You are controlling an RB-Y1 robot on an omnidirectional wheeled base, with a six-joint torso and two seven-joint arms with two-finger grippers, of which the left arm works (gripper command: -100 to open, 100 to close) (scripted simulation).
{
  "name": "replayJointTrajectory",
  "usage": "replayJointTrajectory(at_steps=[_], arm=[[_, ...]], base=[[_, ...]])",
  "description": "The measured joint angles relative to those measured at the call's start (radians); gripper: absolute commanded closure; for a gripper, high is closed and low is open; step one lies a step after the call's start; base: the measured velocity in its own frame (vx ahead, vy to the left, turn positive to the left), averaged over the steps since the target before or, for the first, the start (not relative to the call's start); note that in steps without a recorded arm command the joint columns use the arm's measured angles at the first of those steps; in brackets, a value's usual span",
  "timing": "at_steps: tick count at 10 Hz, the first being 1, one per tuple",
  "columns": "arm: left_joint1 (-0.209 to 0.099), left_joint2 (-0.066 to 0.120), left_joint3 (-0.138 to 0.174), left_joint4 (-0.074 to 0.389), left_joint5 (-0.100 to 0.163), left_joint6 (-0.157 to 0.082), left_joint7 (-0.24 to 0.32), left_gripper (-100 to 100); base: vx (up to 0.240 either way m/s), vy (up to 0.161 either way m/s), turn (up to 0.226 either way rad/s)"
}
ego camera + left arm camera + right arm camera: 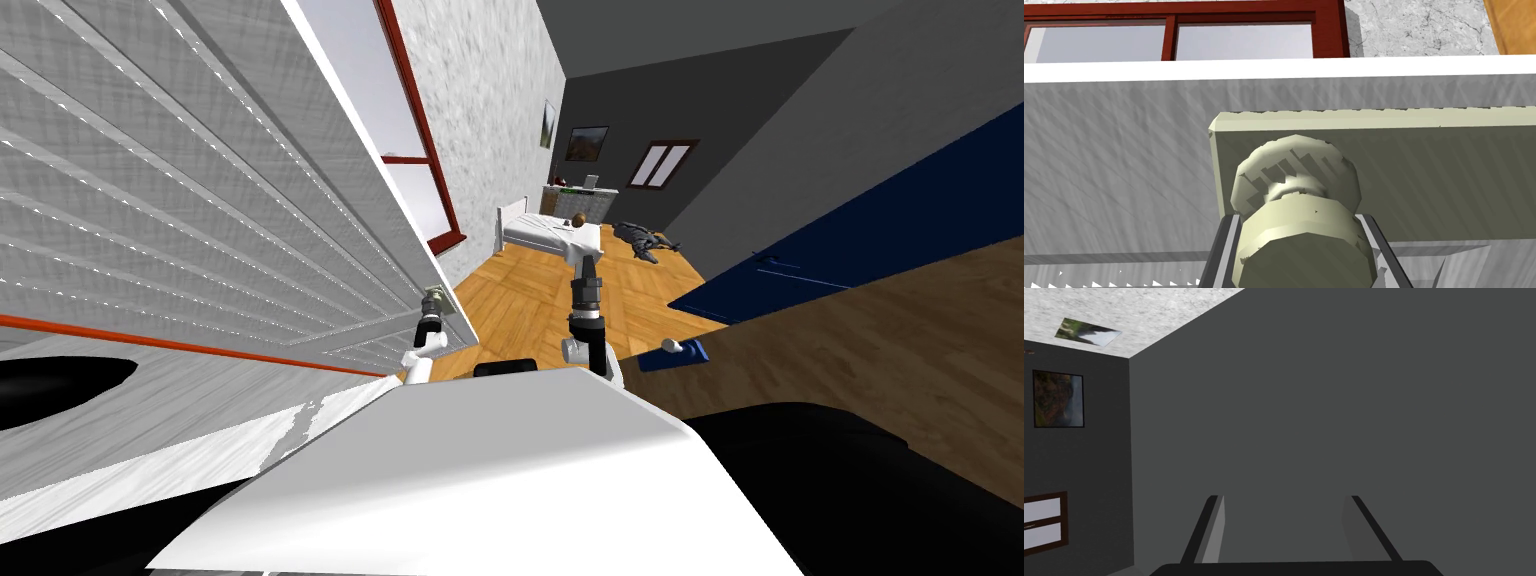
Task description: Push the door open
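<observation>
The left gripper [1299, 218] has its thin grey fingers [1221, 255] pressed against both sides of the pale olive, faceted round knob [1304, 250]. The knob sits on a flat rectangular plate [1424, 170] at the free edge of the grey slatted door [1114, 165]. The right gripper [1284, 498] hangs in mid-air, fingers parted, holding nothing.

Ahead I see a white bed [553, 235] on wooden floor [520, 310], a red-framed window [385, 100] left, dark blue cupboards [880, 230] right.
</observation>
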Motion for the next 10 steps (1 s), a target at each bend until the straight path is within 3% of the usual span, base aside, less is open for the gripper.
replayJointTrajectory(at_steps=[4,6,10], arm=[[0.001,-0.008,0.056,0.003,0.006,-0.006,-0.017,100],[0.012,-0.014,0.077,-0.017,0.009,0.002,-0.020,100],[0.019,-0.009,0.104,-0.014,0.015,0.002,-0.022,100]], base=[[0.207,-0.063,0.065],[0.184,-0.059,0.053],[0.156,-0.018,0.039]])
